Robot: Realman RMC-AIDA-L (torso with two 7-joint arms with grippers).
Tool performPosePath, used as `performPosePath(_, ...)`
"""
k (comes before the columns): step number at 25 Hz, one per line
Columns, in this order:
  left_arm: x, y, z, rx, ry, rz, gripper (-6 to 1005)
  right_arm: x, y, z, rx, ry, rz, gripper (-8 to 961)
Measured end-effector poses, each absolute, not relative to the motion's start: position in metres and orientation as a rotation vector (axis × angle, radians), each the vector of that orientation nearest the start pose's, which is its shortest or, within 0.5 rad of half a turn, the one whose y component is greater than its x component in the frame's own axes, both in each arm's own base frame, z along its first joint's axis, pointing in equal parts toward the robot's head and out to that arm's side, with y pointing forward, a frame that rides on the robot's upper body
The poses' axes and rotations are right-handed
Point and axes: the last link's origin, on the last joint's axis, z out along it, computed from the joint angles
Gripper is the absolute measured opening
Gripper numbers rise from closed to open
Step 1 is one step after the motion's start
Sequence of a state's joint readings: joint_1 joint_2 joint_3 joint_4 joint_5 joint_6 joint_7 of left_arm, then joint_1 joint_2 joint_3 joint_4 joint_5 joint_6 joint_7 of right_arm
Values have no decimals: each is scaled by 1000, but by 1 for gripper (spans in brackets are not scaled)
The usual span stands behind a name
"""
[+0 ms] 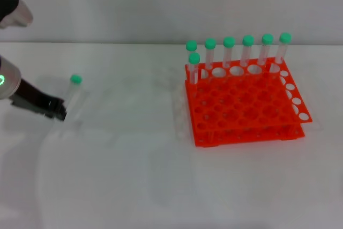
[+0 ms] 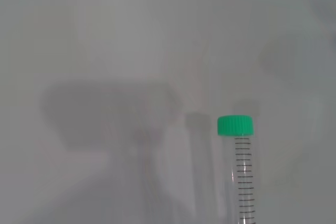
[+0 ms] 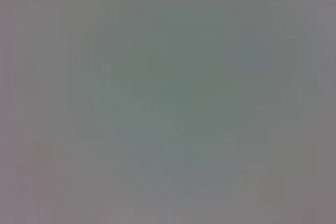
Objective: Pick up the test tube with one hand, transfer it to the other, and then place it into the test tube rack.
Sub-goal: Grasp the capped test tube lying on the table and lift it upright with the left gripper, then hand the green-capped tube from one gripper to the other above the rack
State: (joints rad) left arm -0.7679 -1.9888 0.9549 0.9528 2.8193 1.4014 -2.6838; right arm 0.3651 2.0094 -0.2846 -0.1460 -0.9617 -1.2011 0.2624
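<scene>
The test tube (image 1: 72,96) is clear with a green cap (image 1: 76,79) and slants up off the white table at the far left. Its lower end is at my left gripper (image 1: 58,110), the black fingers on the silver-grey forearm with a green light (image 1: 1,80). The gripper looks shut on that end. The left wrist view shows the tube (image 2: 241,177) and its cap (image 2: 235,125) above their shadow on the table. The orange-red test tube rack (image 1: 244,105) stands at the right. My right gripper is out of view, and its wrist view shows only plain grey.
Several green-capped tubes (image 1: 247,52) stand in the rack's back row, and one more (image 1: 194,65) stands at its back left corner. A grey and black part of the robot (image 1: 12,10) shows at the top left. White table lies between the tube and the rack.
</scene>
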Motion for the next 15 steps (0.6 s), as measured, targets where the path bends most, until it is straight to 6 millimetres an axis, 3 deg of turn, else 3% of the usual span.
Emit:
performPosePath(10,-237,439,58,-2120,-1227,2,193,408,294,88,-1356,519,556,878)
performPosePath(15,-230,441,52,-2166,-1128,-166,193,407,286,90,-1367,506,594,878)
